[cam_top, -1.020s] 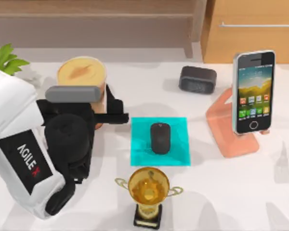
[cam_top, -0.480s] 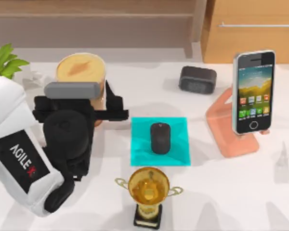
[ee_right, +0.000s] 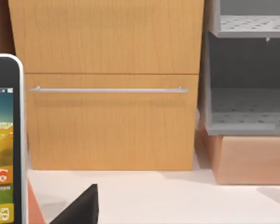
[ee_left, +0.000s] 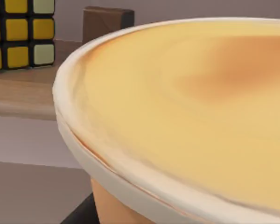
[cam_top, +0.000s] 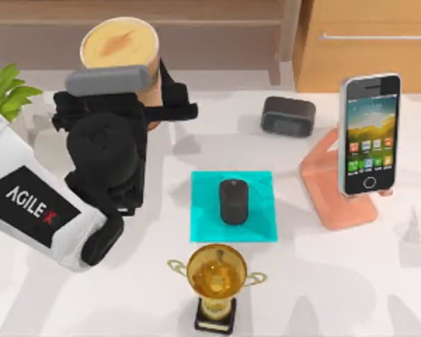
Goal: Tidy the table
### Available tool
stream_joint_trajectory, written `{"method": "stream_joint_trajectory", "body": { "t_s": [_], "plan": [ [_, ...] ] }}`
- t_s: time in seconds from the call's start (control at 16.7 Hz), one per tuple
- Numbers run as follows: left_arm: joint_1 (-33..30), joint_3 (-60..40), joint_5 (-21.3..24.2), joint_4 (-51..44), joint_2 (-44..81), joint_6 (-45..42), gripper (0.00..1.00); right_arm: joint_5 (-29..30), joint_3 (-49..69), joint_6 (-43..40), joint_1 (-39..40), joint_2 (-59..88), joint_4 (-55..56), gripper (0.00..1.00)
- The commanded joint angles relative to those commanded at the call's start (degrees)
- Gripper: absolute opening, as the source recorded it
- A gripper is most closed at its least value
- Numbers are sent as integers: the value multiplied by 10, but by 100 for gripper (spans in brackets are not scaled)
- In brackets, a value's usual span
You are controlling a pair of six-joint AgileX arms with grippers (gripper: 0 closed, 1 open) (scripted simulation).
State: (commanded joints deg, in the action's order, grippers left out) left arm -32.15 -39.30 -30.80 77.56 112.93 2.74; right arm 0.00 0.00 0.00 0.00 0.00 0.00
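White table (cam_top: 337, 281) with a shelf and a cabinet (cam_top: 368, 42) behind it; tidying has only begun.

I see my left gripper (cam_top: 151, 105) at the far left of the table, closed on the sides of a cup (cam_top: 119, 45) with a cream lid, and the cup is lifted toward the low wooden shelf (cam_top: 196, 28) at the back. In the left wrist view a colour cube (ee_left: 21, 32) sits on that shelf, so I judge the cup goes there. On the table remain a mouse (cam_top: 234, 201) on a cyan mat (cam_top: 203, 210), a trophy (cam_top: 215, 281), a small dark speaker (cam_top: 288, 116), a phone (cam_top: 369, 133) upright on its orange stand (cam_top: 330, 189), and a plant (cam_top: 10, 88) at the left edge. Most of the work is left. For my right gripper I cannot tell the state.
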Motion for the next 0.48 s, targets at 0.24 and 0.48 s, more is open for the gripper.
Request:
{"method": "stream_joint_trajectory", "body": {
  "t_s": [0.24,0.48],
  "plan": [
    [5,-116,2,-81,-10,-1,0,0,0,0,0,0,0,100],
    [7,-246,10,-193,0,-1,0,0,0,0,0,0,0,100]
  ]
}}
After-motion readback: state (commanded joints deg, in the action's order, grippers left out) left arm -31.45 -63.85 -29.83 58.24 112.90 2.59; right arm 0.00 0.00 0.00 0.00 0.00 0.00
